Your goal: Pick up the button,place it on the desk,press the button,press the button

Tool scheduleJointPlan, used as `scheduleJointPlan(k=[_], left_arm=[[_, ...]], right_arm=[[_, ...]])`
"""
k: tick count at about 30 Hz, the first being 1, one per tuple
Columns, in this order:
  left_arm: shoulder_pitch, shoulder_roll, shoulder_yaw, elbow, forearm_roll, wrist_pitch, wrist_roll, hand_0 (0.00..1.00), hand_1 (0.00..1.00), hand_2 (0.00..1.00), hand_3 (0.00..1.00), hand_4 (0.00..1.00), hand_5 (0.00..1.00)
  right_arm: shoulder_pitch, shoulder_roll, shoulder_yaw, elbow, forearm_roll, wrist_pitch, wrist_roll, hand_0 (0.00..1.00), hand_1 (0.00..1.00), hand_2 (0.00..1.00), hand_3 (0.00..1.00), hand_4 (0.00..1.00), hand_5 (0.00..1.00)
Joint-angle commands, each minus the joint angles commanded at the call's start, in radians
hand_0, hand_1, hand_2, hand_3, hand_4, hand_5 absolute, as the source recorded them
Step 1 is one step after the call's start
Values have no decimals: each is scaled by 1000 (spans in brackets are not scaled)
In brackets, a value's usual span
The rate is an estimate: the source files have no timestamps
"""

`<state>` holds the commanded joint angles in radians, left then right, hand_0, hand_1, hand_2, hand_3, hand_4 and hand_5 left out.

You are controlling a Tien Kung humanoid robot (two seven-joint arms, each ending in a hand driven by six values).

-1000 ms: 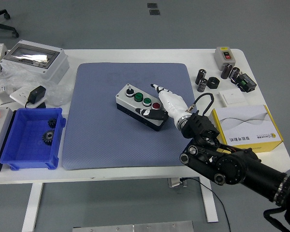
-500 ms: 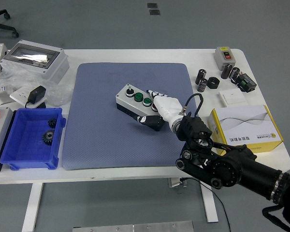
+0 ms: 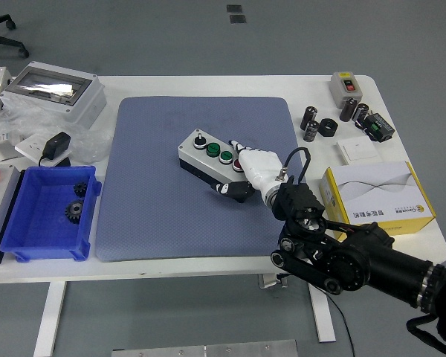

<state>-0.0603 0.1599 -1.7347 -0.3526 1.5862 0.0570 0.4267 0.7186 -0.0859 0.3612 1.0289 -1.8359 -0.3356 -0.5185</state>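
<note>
handling: button box (image 3: 208, 160) looks rigid, fairly light, smooth-sided, may skid; hold by long sides | look: grey lid, black base, black knob, two green caps, red cap under hand | place: blue mat (image 3: 156, 186) on worktop (image 3: 401, 245) | right hand (image 3: 254, 167): thumb and fingers astride box's right end, closing to grip

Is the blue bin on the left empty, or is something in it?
Not empty. The blue bin holds two small dark gears, lying near its right wall; the rest of its floor is bare.
</note>
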Motion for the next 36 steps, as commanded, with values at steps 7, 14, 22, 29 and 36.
scheduleJointPlan(k=[7,14,22,29,36], left_arm=[[5,1,-3,3,6,-4,-7,633,539,512,618,392,66],[8,1,-13,5,31,-13,-11,632,538,512,617,379,67],[7,6,-17,10,37,-16,-27,632,538,512,617,378,66],[9,4,-21,9,47,-20,-24,632,538,512,616,376,68],[2,11,-24,8,49,-18,-28,633,537,513,616,368,71]], right_arm=[[-11,3,8,-2,-17,17,0,335,584,607,555,789,231],[-22,4,41,-2,-40,7,13,287,474,469,467,690,160],[-29,2,62,1,-65,3,21,271,438,424,408,628,197],[-35,-1,79,-2,-50,16,63,245,388,380,331,591,154],[-54,-13,115,2,-30,19,121,177,322,378,442,494,99]])
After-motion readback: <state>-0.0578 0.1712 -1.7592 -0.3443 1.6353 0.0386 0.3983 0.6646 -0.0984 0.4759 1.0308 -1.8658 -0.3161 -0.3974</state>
